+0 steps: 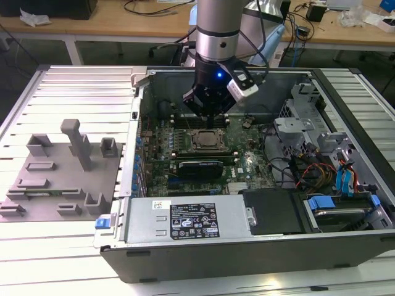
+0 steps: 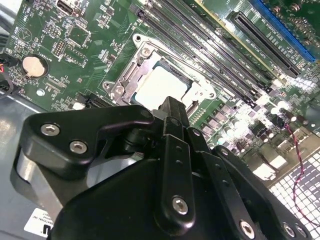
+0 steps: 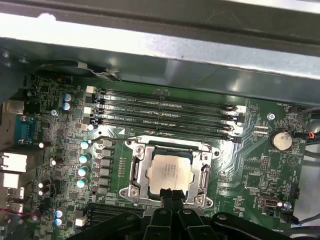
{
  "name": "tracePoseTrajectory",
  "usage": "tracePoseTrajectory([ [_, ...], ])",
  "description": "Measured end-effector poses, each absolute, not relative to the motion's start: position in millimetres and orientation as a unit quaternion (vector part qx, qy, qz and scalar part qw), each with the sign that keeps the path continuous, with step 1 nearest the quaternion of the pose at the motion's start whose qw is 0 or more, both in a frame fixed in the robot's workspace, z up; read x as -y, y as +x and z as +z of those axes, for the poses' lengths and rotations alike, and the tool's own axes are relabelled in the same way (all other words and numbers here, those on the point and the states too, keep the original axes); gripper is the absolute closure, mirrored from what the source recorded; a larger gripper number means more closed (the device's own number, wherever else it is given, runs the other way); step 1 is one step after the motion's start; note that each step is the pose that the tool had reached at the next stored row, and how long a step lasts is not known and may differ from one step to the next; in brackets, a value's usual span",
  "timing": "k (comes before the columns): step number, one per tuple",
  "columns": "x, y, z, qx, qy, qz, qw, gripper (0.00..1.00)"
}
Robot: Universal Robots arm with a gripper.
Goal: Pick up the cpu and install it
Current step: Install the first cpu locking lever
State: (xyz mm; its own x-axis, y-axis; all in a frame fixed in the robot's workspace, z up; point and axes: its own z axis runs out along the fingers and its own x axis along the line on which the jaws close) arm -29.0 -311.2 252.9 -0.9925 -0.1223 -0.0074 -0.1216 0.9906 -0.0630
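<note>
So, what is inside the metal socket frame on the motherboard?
The cpu lies flat inside the socket frame, its silver top showing. The end effector covers part of one edge, and whatever is under the cpu cannot be seen.

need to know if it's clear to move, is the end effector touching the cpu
Cannot tell. In the first wrist view the end effector overlaps the edge of the cpu, with neither contact nor gap plain.

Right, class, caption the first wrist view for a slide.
The cpu lies in the socket frame on the motherboard, claw at its edge.
</note>
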Motion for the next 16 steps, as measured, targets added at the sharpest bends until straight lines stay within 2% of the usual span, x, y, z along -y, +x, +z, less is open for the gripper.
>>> tracePoseTrajectory([
  [16, 311, -71, 253, -0.998, -0.061, -0.031, 0.006, 0.89],
])
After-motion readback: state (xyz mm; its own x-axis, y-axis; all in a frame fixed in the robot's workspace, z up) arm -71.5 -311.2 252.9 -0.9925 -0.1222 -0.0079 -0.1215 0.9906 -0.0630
